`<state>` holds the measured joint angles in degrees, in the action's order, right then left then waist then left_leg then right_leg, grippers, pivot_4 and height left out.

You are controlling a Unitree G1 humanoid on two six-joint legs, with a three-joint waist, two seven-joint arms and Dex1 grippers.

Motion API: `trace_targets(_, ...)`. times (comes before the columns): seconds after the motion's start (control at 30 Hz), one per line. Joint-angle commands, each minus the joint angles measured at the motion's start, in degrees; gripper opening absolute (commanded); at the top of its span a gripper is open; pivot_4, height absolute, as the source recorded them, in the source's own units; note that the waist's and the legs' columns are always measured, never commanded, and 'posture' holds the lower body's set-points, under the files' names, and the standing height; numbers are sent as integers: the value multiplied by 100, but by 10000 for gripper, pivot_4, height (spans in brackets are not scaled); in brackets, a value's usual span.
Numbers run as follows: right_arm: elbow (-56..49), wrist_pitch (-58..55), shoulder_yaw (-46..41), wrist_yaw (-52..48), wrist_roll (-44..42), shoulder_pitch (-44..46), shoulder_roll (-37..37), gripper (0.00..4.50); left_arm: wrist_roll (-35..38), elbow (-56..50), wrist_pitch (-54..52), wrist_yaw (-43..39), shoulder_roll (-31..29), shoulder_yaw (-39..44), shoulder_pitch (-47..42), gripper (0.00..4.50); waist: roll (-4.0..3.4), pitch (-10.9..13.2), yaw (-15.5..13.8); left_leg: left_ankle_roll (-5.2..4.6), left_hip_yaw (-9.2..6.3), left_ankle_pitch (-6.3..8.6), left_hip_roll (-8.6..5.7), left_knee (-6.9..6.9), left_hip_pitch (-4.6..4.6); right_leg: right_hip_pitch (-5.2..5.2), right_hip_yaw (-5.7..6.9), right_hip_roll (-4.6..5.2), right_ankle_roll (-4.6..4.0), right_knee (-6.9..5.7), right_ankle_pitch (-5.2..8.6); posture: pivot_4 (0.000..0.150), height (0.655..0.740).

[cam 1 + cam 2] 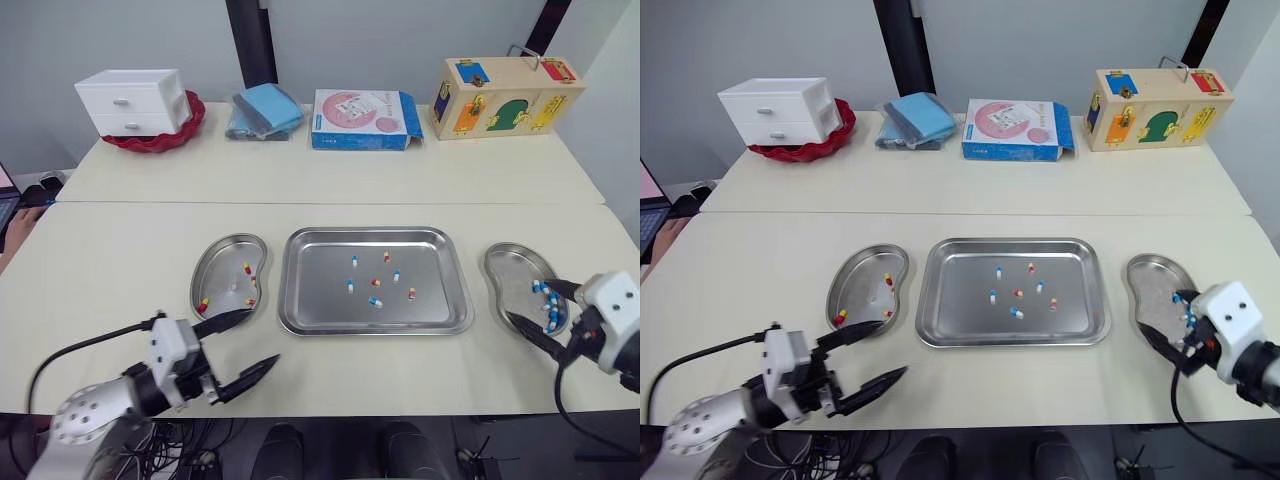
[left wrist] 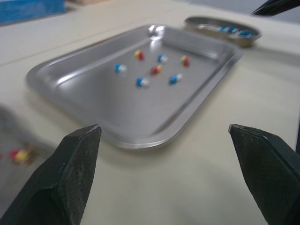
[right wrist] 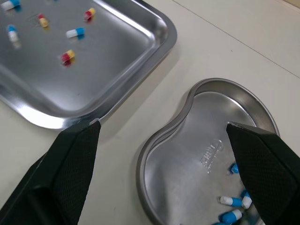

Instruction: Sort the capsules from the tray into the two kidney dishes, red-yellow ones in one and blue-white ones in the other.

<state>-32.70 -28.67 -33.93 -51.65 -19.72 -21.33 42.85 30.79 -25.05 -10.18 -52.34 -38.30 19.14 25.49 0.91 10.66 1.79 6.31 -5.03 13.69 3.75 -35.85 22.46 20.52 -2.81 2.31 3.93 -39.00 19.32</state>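
Note:
A steel tray (image 1: 300,292) at the table's middle holds several capsules, blue-white ones (image 1: 350,285) mixed with red-yellow ones (image 1: 376,282). Left of it, a kidney dish (image 1: 222,262) contains a few red-yellow capsules (image 1: 203,305). The kidney dish (image 1: 508,265) to the right holds several blue-white capsules (image 1: 548,308). My left gripper (image 1: 262,337) is open and empty, low over the table by the left dish's near end. My right gripper (image 1: 528,300) is open and empty, hovering over the right dish's near half. The right wrist view looks down on that dish (image 3: 187,154) and the tray corner (image 3: 154,33).
On the far table stand a white drawer box (image 1: 133,100) in a red bowl, folded blue cloth (image 1: 264,110), a pink-and-blue carton (image 1: 362,120) and a wooden latch box (image 1: 505,95). A laptop edge (image 1: 6,205) shows at the far left.

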Motion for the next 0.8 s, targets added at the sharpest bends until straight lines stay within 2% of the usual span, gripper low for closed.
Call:
trace_targets(0.03, 314, 667, -503, -838, -46, -520, 344, 44771, 50, 195, -565, 307, -245, 898, 363, 45000, 1, 1, 1, 0, 0, 1, 0, 1, -9, -9, 0, 0, -1, 3, 2, 1500, 7400)
trace_targets(0.1, 711, 1111, -617, -1195, 162, -861, 533, 44771, -69, 487, -531, 257, -309, 1206, 554, 45000, 4, 2, 1, 0, 3, 1, -1, 2, -19, -18, -1, 1, -2, 6, 3, 1500, 7400)
trace_targets(0.17, 1046, 1063, -743, -1364, 107, -1059, 639, 44771, -109, 747, -547, 156, -361, 1430, 709, 45000, 20, 2, 3, 0, 4, 1, 0, 2, -32, -27, -2, 1, -8, 7, 11, 1500, 7400)
trace_targets(0.5, 1457, 1066, -517, -1450, 77, -937, 811, 44771, -215, 991, -255, -184, -190, 1653, 1052, 45000, 29, 0, 2, 3, 11, 2, 1, 3, -38, -30, -9, 1, -26, 7, 22, 1500, 7400)
trace_targets(0.67, 1540, 1103, -365, -1436, 108, -801, 853, 44771, -143, 467, -82, -748, -257, 1310, 1267, 45000, 31, 1, 2, 3, 12, 2, 2, 4, -37, -29, -10, 1, -22, 7, 21, 1500, 7400)
trace_targets(0.8, 1439, 1212, -384, -1456, 98, -904, 780, 44771, -38, -98, -232, -619, -148, 723, 790, 45000, 27, -1, -28, 4, 18, 2, -2, 3, -38, -31, -24, 0, -24, 7, 23, 1500, 7400)
